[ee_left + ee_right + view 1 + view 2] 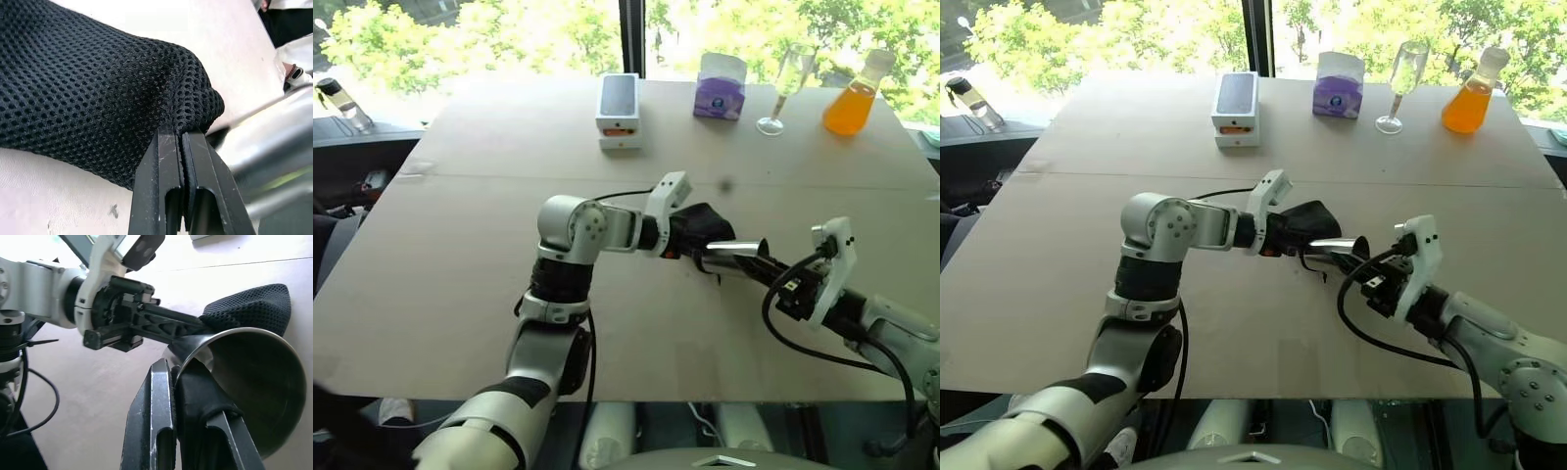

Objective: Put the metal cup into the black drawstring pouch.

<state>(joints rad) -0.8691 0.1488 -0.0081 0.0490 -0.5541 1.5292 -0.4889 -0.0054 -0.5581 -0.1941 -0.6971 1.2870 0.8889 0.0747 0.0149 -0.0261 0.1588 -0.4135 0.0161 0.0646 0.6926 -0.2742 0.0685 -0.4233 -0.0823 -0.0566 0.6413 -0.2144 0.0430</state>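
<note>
Left gripper (182, 142): I see its two black fingers pressed together on a fold of the pouch's mesh — clamped on the fabric, with the pouch held off the table.
Pouch (703, 227): black mesh bag at my left fingertips, bulging away from them; its mouth faces my right hand.
Right gripper (178, 377): clenched on the cup's rim — one finger outside the wall, the other inside.
Cup (249, 382): shiny steel, lying roughly level in my right hand; the open mouth faces the right wrist camera, the base points toward the pouch. In the head views the cup (736, 257) bridges the two hands and its far end touches or enters the pouch's mouth — I cannot tell which.
Table (460, 264): pale board under both hands.
Beyond the hands, at the table's far edge: a white box with a dark top (618, 108), a purple packet (720, 88), a wine glass (785, 88), an orange-filled flask (854, 98).
</note>
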